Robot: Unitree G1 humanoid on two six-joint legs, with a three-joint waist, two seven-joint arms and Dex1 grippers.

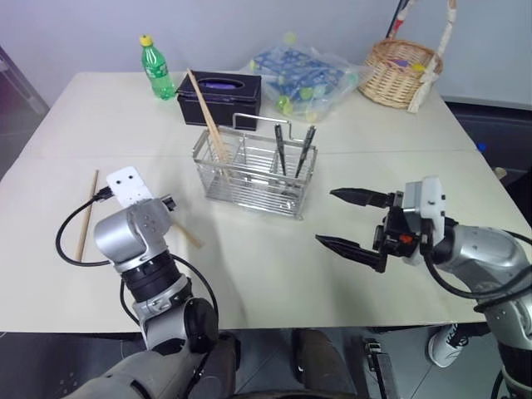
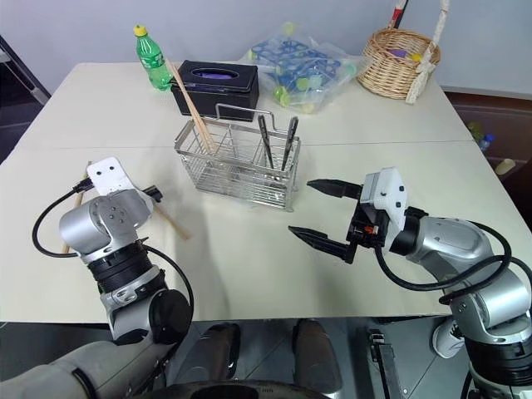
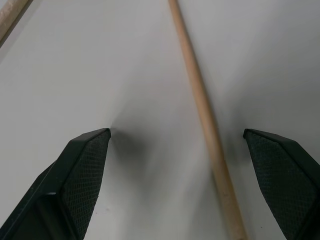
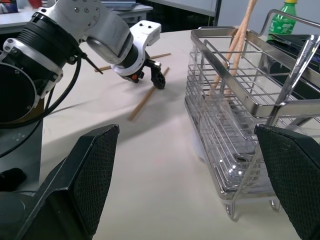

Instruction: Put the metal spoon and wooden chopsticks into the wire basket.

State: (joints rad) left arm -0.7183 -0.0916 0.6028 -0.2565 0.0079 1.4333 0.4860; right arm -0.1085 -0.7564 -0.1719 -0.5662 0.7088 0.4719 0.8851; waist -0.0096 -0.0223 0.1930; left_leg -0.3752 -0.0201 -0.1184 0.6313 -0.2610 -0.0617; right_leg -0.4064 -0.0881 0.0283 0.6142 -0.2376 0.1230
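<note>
The wire basket [image 1: 253, 170] stands upright just ahead-left of the open right gripper [image 1: 349, 218], with two wooden chopsticks [image 1: 209, 119] leaning in its left end and two metal handles, maybe spoons, upright at the right. Another chopstick [image 3: 202, 107] lies flat between the left gripper's [image 3: 177, 137] spread fingers.

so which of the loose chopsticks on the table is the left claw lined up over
The chopstick lying between the open left claw fingers, near the wire basket. The other loose chopstick lies farther out toward the table's left edge.
</note>
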